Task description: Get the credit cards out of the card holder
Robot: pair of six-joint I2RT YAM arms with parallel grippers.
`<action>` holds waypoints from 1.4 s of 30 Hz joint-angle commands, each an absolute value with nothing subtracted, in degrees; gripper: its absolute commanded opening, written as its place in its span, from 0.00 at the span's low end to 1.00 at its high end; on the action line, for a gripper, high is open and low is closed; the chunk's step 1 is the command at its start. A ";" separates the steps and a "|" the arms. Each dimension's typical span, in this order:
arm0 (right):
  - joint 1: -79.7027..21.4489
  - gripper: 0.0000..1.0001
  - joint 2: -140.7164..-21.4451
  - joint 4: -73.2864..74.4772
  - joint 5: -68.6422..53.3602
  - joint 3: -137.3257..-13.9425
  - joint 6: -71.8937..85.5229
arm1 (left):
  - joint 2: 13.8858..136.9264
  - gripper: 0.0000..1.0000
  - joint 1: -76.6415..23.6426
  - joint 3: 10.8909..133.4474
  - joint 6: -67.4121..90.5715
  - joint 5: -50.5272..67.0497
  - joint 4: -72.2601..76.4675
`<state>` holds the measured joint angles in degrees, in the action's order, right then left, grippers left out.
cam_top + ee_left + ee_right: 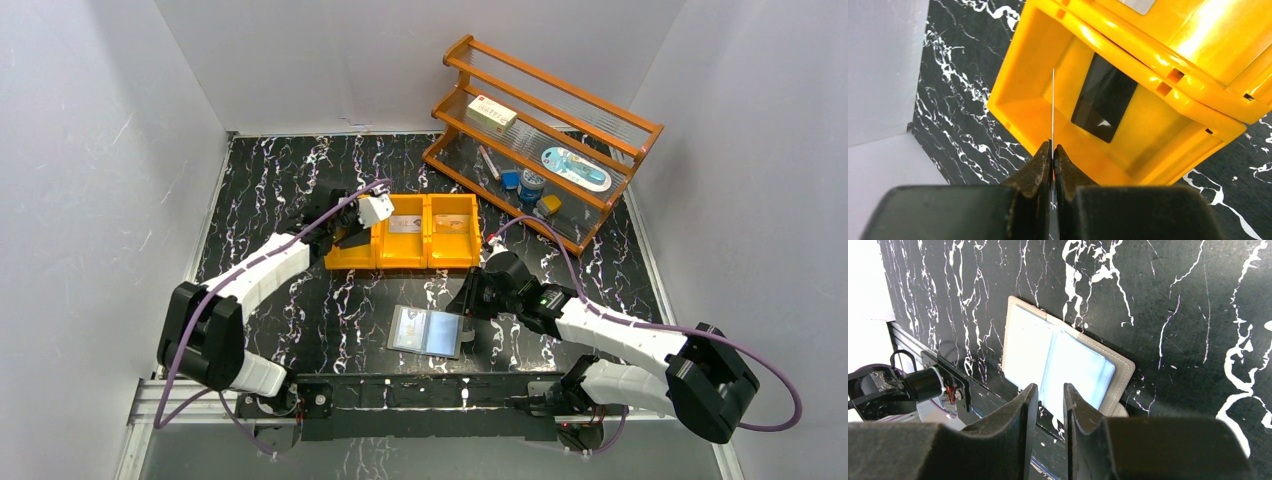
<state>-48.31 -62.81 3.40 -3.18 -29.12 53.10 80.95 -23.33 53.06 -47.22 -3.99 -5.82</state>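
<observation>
orange glossy plastic is being seen as the three-compartment bin (1015, 80), with a black card (1105, 100) being cradled flat in its end compartment. above it a thin card (1053, 105), edge-on so its colour cannot be told, is being pinched by the left gripper (1053, 150). the card holder (1063, 365), grey-edged with pale blue lining, is being shown spread open on the marbled table (1173, 315); the right gripper (1050, 390) jaws are being held slightly apart at its edge.

Card (1053, 105) in left jaws edge-on (colour untellable); card holder (1073, 365) near edge hidden.
</observation>
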 commanded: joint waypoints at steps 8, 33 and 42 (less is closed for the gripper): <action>-47.86 0.34 -63.40 4.39 -4.10 -31.47 53.17 | 84.60 0.00 -22.64 50.95 -53.02 0.89 2.37; -47.90 0.35 -65.32 3.96 -7.47 -30.38 53.96 | 90.34 0.32 -21.53 47.16 -49.10 1.34 7.60; -47.85 0.35 -65.30 3.40 -7.81 -29.53 54.40 | 83.62 0.60 -21.53 44.62 -42.23 0.80 9.79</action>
<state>-48.01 -65.25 4.64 -7.25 -29.21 53.89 89.52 -21.85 46.35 -47.31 -0.30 6.39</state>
